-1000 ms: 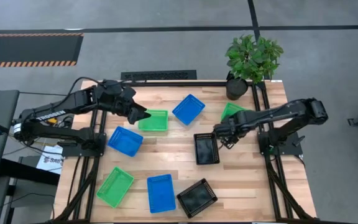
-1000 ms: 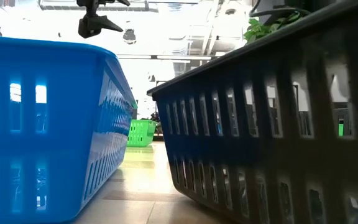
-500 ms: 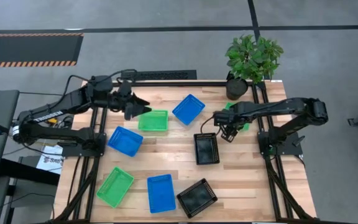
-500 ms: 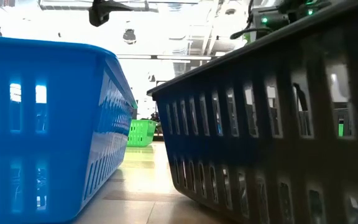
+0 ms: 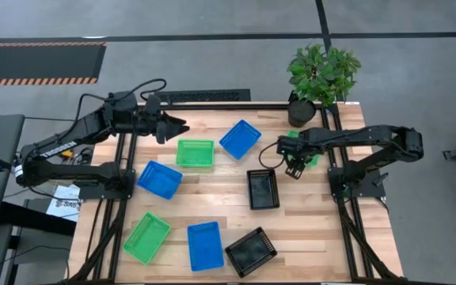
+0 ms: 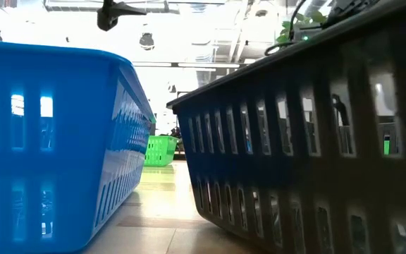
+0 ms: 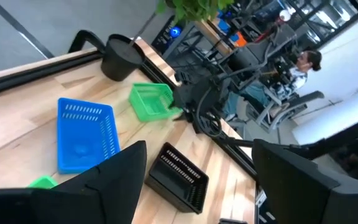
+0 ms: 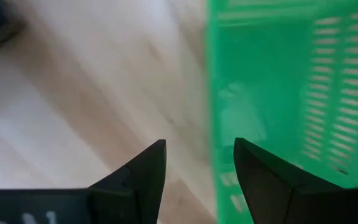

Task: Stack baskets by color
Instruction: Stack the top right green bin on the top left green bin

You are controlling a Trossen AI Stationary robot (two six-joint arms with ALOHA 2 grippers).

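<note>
Right now your right gripper point(image 5: 291, 165), fingers spread and empty, hangs at the near edge of the green basket point(image 5: 294, 142) by the plant, far nearer than your left gripper point(image 5: 179, 126).

Green basket point(image 5: 294, 143) largely hidden beneath the right gripper point(image 5: 294, 167), perhaps blurred in its wrist view.

Glossy plastic baskets point(image 5: 205, 245), wooden table point(image 5: 307, 237)

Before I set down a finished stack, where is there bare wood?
Free: the wood right of the upright black basket, and between the left blue basket and it. Crowded: the near row and around the right gripper at the far green basket.
</note>
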